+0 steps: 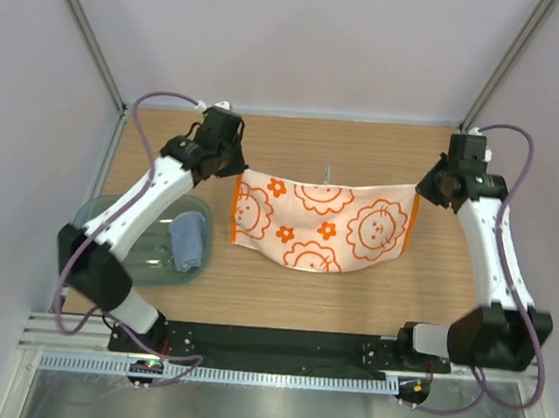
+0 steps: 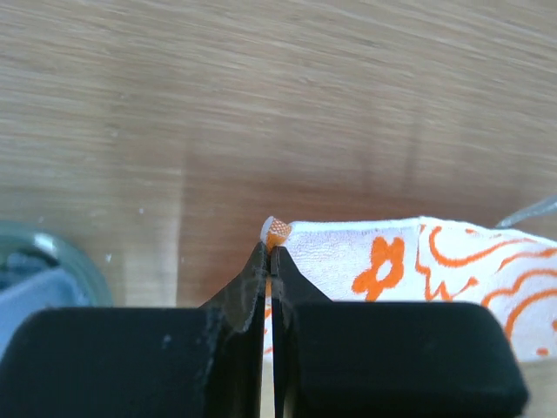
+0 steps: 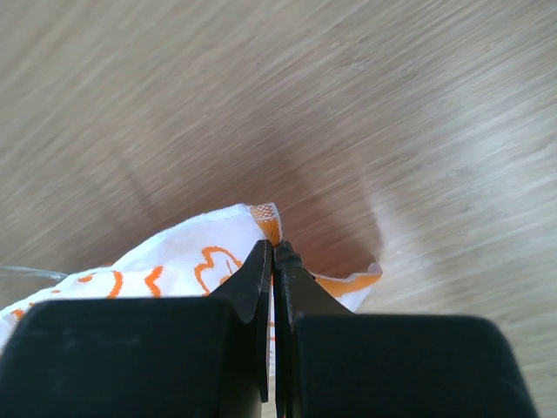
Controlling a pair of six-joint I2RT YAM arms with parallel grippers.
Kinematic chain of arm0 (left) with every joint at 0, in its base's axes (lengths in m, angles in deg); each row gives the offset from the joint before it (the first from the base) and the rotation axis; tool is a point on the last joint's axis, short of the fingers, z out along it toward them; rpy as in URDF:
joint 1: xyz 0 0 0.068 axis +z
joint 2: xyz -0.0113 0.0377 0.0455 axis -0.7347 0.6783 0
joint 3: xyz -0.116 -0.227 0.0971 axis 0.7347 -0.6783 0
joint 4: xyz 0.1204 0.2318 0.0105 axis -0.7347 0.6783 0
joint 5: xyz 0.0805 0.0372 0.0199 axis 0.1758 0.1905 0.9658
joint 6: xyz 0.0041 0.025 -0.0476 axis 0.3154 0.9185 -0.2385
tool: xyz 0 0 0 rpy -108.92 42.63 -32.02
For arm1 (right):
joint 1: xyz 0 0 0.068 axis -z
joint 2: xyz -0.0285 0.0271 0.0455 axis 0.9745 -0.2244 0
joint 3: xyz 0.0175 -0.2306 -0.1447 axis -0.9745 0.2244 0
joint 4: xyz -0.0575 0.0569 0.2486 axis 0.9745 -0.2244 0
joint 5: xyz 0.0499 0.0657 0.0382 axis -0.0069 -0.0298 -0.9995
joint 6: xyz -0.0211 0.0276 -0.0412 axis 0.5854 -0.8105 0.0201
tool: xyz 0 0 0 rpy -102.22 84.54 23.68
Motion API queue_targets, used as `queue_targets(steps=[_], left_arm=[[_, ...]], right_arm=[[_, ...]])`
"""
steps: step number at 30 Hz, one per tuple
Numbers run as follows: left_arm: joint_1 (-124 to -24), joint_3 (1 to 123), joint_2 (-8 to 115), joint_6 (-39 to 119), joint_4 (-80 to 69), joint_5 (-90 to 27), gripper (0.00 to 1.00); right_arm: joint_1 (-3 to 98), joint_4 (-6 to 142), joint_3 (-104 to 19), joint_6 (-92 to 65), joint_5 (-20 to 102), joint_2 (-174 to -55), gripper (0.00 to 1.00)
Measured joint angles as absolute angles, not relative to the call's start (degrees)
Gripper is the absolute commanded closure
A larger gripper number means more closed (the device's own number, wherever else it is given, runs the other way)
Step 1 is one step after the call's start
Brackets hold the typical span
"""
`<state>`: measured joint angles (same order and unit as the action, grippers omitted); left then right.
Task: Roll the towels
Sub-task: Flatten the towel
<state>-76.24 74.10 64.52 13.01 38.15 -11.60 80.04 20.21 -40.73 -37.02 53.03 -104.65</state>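
The left hand (image 1: 236, 172) is clamped on one upper corner of the orange-and-white flower towel (image 1: 322, 222). In the left wrist view its two black fingers (image 2: 248, 283) meet tip to tip, with the orange-hemmed corner poking out just above them. The right hand (image 1: 421, 189) pinches the opposite upper corner the same way. In its wrist view the fingers (image 3: 252, 274) are pressed together on the hem, and the cloth falls away to either side.

Between the two hands the flower towel is spread wide and faces the overhead camera. Its top edge dips a little in the middle and its lower edge curves down toward the near side of the wooden table (image 1: 361, 153) — whether that edge touches the wood cannot be told.

Well to the left, under the left arm, a translucent blue-green tray (image 1: 158, 272) sits on the table. A pale blue towel (image 1: 188, 241) lies inside it, loosely folded.
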Motion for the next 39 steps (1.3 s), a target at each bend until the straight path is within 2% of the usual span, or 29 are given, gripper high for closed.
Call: queue_targets(steps=[5,6,7,8,9,10,12,13,16,19,25,27,32,34,39], left_arm=[[-70.75,83.92,87.38,13.01,37.41,-15.05,0.99],[-70.03,86.06,92.01,13.03,37.41,-15.68,0.85],[-69.39,88.29,96.43,13.40,38.31,-16.23,0.70],[-68.83,91.00,100.52,13.60,39.25,-16.75,0.61],[-68.37,93.86,104.23,13.78,40.14,-17.39,0.36],[-68.02,96.59,107.27,14.39,41.11,-17.91,0.24],[-67.54,101.38,110.94,14.67,42.92,-18.39,0.07],[-67.43,102.82,111.12,14.91,43.31,-18.50,0.05],[-67.47,103.41,108.30,14.83,43.73,-17.96,0.03],[-67.89,97.53,101.15,14.74,43.55,-16.36,0.06],[-71.82,79.35,81.54,13.86,41.78,-13.96,0.11],[-74.60,74.15,77.50,13.03,40.62,-13.83,0.16],[-82.05,60.83,73.04,9.47,36.80,-14.81,0.21],[-83.08,54.63,71.42,7.31,34.81,-15.66,0.27],[-82.92,43.11,64.65,3.29,32.19,-15.97,0.28]], right_arm=[[80.06,24.63,-43.46,-37.72,53.20,-125.52,0.99],[80.06,25.07,-44.34,-37.87,53.22,-128.51,0.99],[80.06,25.57,-45.39,-37.92,53.20,-132.03,0.78],[80.06,25.85,-46.81,-38.16,53.18,-135.27,0.64],[80.06,26.01,-48.49,-38.16,53.18,-138.26,0.49],[80.06,26.18,-50.22,-38.27,53.20,-140.95,0.32],[80.06,26.03,-53.85,-37.68,53.64,-144.93,0.24],[80.06,26.03,-55.40,-37.18,54.12,-146.24,0.21],[80.06,25.70,-57.28,-36.54,55.80,-146.13,0.18],[80.06,25.85,-55.94,-35.84,58.47,-141.89,0.17],[80.15,26.31,-41.37,-35.49,60.00,-122.98,0.14],[80.21,26.68,-36.95,-35.56,59.28,-118.79,0.14],[80.21,27.67,-23.97,-37.26,54.19,-112.25,0.15],[80.21,27.84,-19.09,-38.29,52.74,-109.35,0.15],[80.21,27.73,-15.16,-39.86,50.95,-101.46,0.17]])
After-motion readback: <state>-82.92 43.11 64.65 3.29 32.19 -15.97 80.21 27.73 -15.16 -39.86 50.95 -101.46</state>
